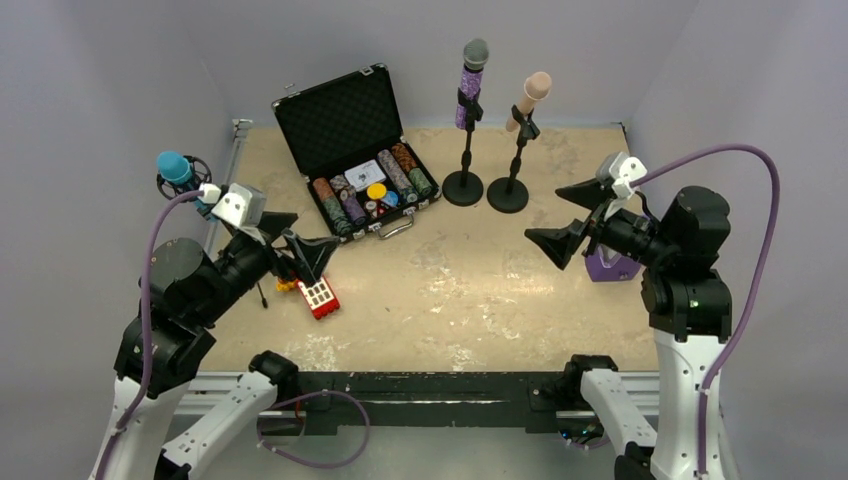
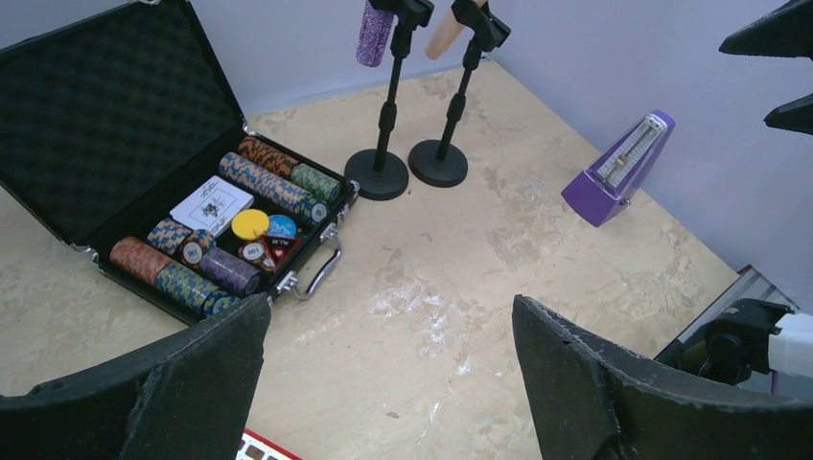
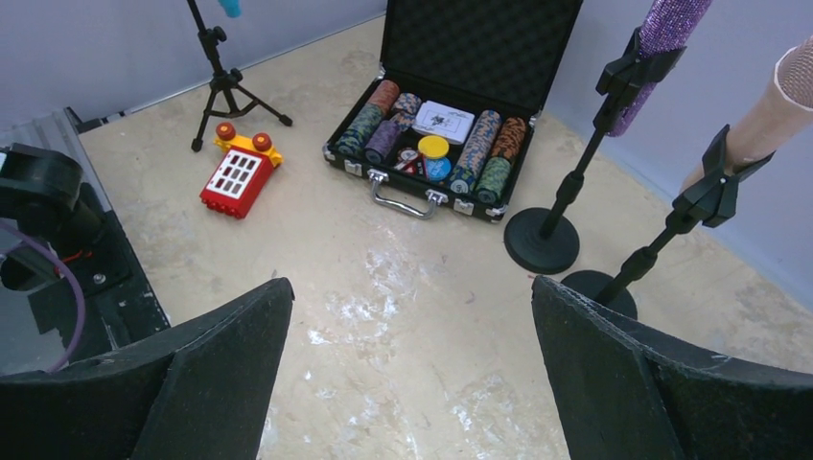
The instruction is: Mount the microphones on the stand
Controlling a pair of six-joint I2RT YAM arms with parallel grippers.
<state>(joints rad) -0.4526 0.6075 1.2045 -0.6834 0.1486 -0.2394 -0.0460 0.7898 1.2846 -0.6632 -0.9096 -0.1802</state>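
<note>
Logged all three microphones up off the table point(image 1: 450, 290) and in holders.

Found glittery purple microphone point(image 1: 472, 85) upright in the clip of a round-base stand point(image 1: 463, 165) at the back. Found peach-pink microphone point(image 1: 530, 98) leaning in the clip of the neighbouring stand point(image 1: 512, 175), with the two bases just beside each other. Spotted blue microphone point(image 1: 178, 172) at far left, head up, above a thin tripod point(image 3: 222, 81) (its clip hidden behind the left arm from overhead and cropped off in the right wrist view, so seating unconfirmed). Judged the task done or very nearly so.

Noted left gripper point(image 1: 303, 245) spread fully wide, nothing between the fingers, hanging well up in the air near the red block point(image 1: 320, 297). Noted right gripper point(image 1: 548, 215) equally agape and empty, in mid-air near the purple metronome point(image 2: 618, 172). Passed over the open chip case point(image 1: 350, 150) as unrelated.

Handling, by judgement only:
- Rated all three bodies stiff and light.
- Expected decent friction from the glitter sleeve, and a slicker feel from the smooth blue and peach shells.
- Marked the silver mesh head as dentable and advised against squeezing there.
- Picked mid-barrel as the best hold, across the shaft between head and clip.
- Flagged the tripod as spindly and prone to tipping under a sideways push.
</note>
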